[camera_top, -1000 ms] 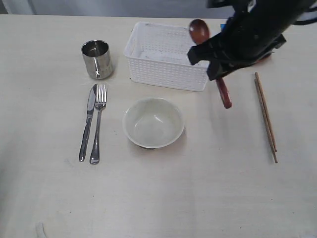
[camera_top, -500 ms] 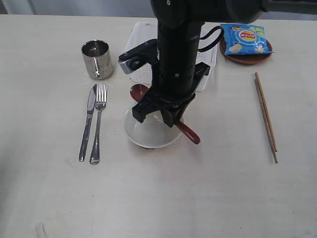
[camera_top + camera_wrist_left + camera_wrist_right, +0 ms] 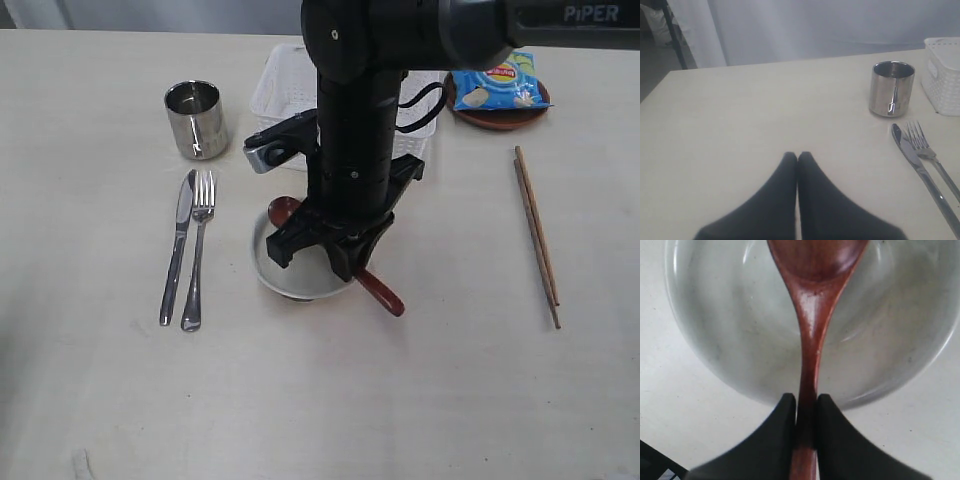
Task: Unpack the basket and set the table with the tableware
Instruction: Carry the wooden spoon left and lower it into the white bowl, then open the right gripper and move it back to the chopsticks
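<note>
"PIPER", white letters, on right arm link (image 3: 575, 14); chip bag (image 3: 497, 80) print unreadable.

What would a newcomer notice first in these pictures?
The black right arm fills the middle of the exterior view, and its tool is shut on the dark red wooden spoon, whose head is over the pale bowl. Beside the bowl, knife and fork lie on the left of that view, chopsticks on the right.

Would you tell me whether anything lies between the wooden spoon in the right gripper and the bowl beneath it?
Nothing visible does. The right gripper is shut on the wooden spoon, whose head is over the bowl, and the part of the bowl's inside on view is bare.
</note>
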